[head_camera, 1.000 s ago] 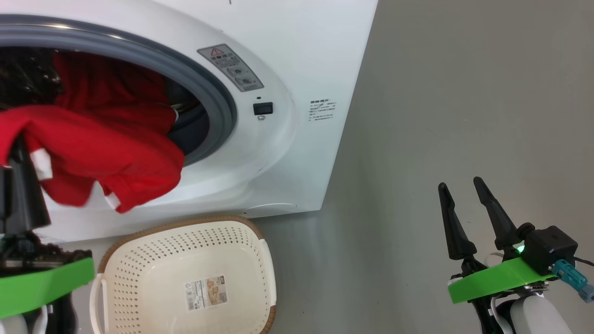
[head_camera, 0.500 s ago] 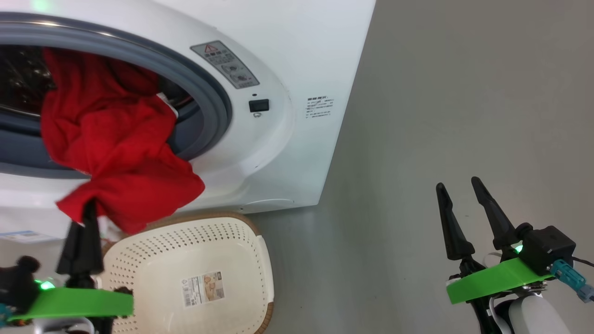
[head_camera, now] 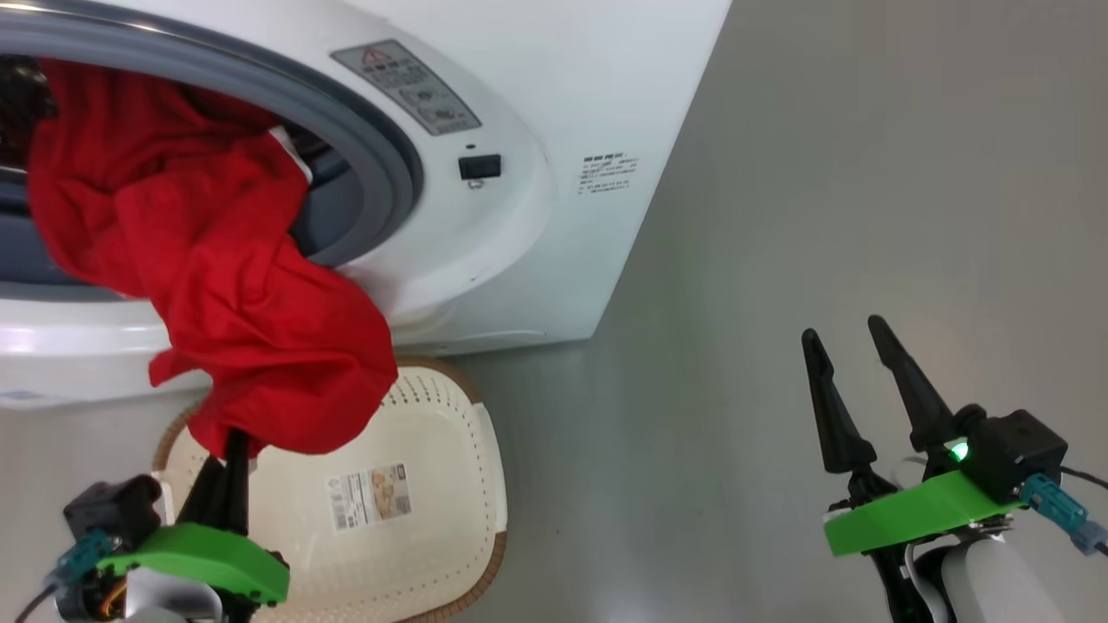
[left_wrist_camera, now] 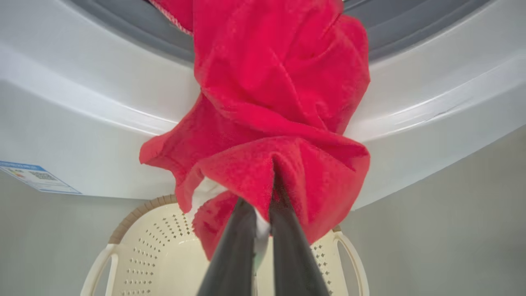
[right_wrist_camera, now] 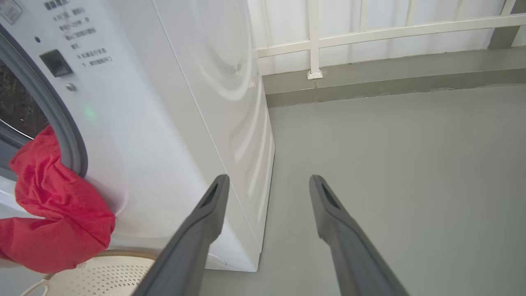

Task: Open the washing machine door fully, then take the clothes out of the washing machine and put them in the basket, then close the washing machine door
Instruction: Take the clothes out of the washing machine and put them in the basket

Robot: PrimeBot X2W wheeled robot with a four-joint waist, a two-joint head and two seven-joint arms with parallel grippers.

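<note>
2 jaws of the left gripper point(left_wrist_camera: 263, 211) press together on a bunched fold of the clothes point(head_camera: 225, 285), pinching red fabric and a sliver of white trim just above the basket point(head_camera: 490, 459). From that pinch the clothes run up in 1 twisted length, over the white front lip of the washing machine point(head_camera: 563, 78) and across the grey rubber seal point(head_camera: 385, 156), with the upper end inside the drum mouth. The lowest folds hang over the rear of the basket, which sits on the grey floor point(head_camera: 779, 216) right at the machine's front. Whether fabric touches the basket's bottom cannot be told. A barcode sticker point(head_camera: 368, 496) shows on the basket's bare bottom, so nothing appears to have been dropped in yet. Off to the robot's right, the right gripper point(head_camera: 841, 333) hovers above the floor, well apart from the machine, its jaws spread and holding nothing.

By the look of it, step 1 is done: the drum mouth is unobstructed. Step 2 seems roughly halfway, with the clothes partly out but neither clear of the seal nor released. Left to do: draw the rest free, let go over the basket, check the drum for more, and swing the washing machine door shut.
</note>
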